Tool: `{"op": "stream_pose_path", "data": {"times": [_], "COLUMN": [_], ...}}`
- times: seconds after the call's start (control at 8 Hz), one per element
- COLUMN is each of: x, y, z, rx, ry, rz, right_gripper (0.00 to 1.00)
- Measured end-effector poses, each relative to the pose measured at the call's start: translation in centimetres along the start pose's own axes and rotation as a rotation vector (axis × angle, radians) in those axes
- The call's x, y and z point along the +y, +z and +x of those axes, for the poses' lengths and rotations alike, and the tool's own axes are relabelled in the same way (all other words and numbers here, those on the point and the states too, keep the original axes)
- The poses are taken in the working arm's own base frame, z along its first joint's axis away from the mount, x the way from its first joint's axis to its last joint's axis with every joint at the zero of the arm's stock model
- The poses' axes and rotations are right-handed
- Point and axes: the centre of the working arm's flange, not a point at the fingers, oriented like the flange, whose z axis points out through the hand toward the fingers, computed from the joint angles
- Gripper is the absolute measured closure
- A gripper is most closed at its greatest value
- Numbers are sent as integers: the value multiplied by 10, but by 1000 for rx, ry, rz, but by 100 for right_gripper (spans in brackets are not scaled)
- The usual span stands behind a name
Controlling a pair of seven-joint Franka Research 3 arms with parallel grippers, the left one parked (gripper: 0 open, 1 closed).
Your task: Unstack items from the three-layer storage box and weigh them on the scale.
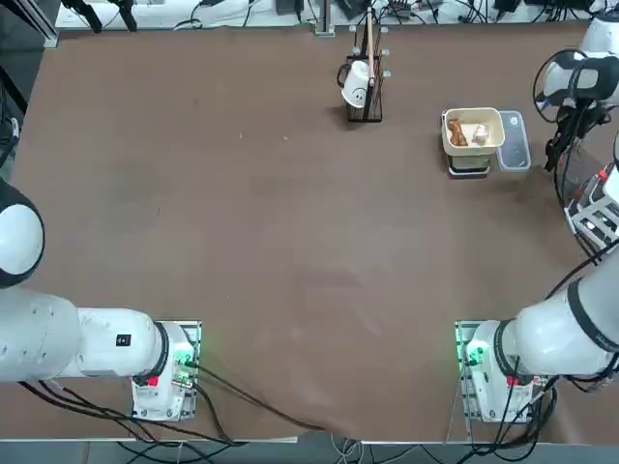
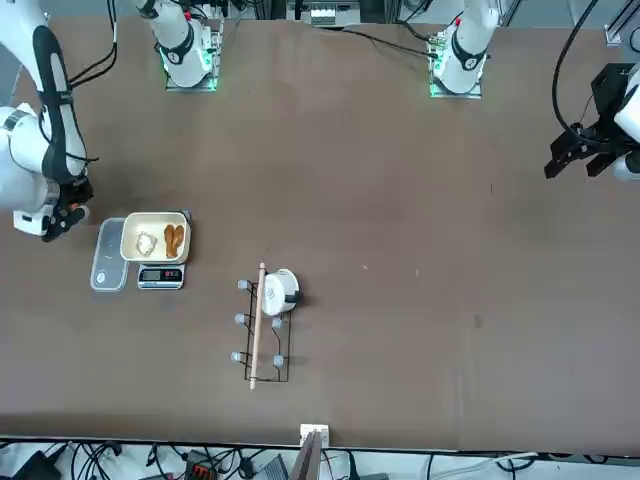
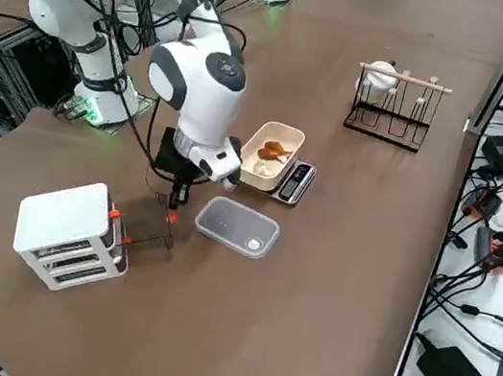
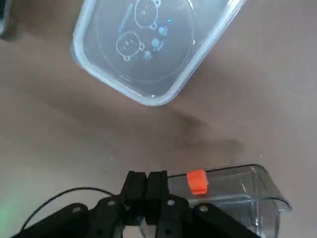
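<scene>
Right end effector (image 4: 146, 191) closed, seemingly on clear drawer (image 4: 233, 186) of storage box (image 3: 68, 234); next, push it in.

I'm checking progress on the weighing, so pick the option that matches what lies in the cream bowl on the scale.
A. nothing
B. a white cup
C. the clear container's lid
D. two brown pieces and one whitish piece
D: in the right side view the cream bowl on the scale holds two orange-brown pieces and a whitish piece; the top view shows the same.
</scene>
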Motion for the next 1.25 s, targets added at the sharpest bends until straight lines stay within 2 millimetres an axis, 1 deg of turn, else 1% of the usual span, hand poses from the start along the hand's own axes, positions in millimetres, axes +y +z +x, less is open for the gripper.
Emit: {"op": "stream_pose_path", "data": {"times": [0.38, 0.88, 1.0, 1.25], "x": [8, 39, 45, 46], "y": [13, 34, 38, 38], "z": [-14, -67, -77, -79], "rx": [-27, -70, -75, -74], "ry": [5, 54, 64, 66], "rz": [7, 17, 20, 18], "right_gripper": [97, 97, 97, 97]}}
